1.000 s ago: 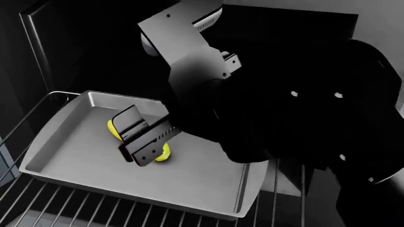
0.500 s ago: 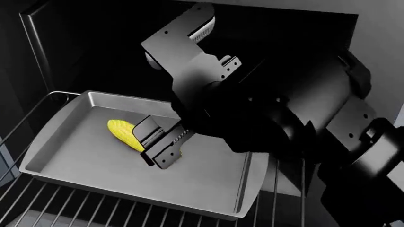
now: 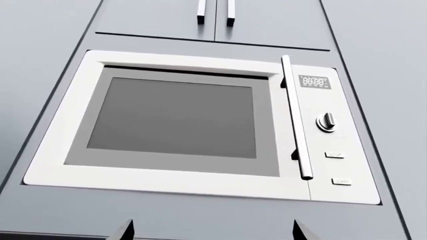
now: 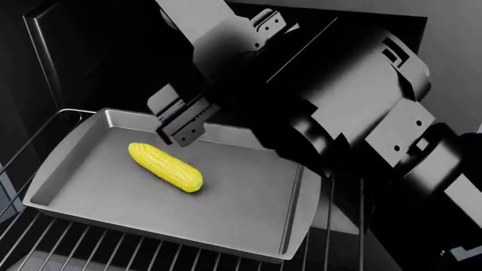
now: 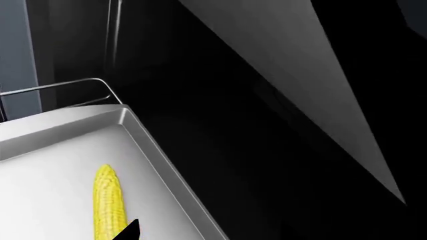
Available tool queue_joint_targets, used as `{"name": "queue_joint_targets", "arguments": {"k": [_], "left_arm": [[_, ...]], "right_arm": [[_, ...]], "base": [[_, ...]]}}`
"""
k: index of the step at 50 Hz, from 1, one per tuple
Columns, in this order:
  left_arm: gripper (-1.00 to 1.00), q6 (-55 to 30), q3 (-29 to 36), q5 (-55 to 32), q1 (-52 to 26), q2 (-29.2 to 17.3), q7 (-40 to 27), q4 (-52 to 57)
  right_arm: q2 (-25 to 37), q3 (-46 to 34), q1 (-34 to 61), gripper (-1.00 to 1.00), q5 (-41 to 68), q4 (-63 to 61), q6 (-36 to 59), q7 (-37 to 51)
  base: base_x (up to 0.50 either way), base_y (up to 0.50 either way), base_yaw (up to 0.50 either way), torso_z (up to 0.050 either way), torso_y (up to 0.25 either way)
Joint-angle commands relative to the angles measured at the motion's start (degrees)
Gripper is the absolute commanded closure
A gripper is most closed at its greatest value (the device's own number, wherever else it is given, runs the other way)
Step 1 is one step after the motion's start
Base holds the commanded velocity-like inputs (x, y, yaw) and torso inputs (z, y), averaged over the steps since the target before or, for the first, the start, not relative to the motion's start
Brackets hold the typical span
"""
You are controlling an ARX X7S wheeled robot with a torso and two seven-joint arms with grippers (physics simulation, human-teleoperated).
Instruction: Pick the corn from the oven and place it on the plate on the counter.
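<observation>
The yellow corn point(image 4: 166, 167) lies loose on the grey baking tray point(image 4: 249, 209) on the wire rack point(image 4: 113, 248) inside the black oven point(image 4: 113, 56). My right gripper point(image 4: 179, 116) hangs open and empty above the tray's far side, just above and behind the cob. In the right wrist view the corn point(image 5: 109, 205) lies on the tray point(image 5: 40, 165) beside one dark fingertip point(image 5: 130, 231). My left gripper point(image 3: 212, 225) is open and empty, facing a wall of cabinets. The plate and the counter are out of view.
A built-in white microwave point(image 3: 187, 125) with a vertical bar handle point(image 3: 297, 120) is set in grey-blue cabinets with two handles point(image 3: 200, 12) above it. My right arm point(image 4: 339, 113) fills the oven's right side. The oven frame point(image 4: 45, 62) stands at the left.
My right gripper has let the corn go and risen up and back from it. The corn lies where it was on the tray.
</observation>
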Motion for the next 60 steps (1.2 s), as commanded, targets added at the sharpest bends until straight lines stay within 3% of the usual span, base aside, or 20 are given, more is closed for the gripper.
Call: {"name": "queue_joint_targets", "arguments": {"k": [1,32,47,60], "left_arm": [[-1.0,0.3,0.0,-0.1,-0.3,-0.2,0.0,0.0],[-1.0,0.2,0.6,0.6,-0.6,-0.7,0.0,0.0],[-1.0,-0.1,0.6,0.9,0.0,-0.4,0.0,0.0],[-1.0,0.6,1.3,1.2,-0.4,-0.6,0.0,0.0]], "right_arm": [[-0.6,-0.3,-0.7,-1.0,-0.2,-0.4,-0.6,0.6],[-3.2,-0.8,-5.4,-1.0,2.0,-0.9,-1.0,1.3],[-4.1,-1.1,-6.8,-1.0,1.6,7.1,-2.9,-2.7],[-4.8,-2.4,-8.7,-1.0,2.6,5.0,-1.9,-3.4]], "base": [[0.0,0.0,0.0,0.0,0.0],[0.0,0.0,0.0,0.0,0.0],[0.0,0.0,0.0,0.0,0.0],[0.0,0.0,0.0,0.0,0.0]]}}
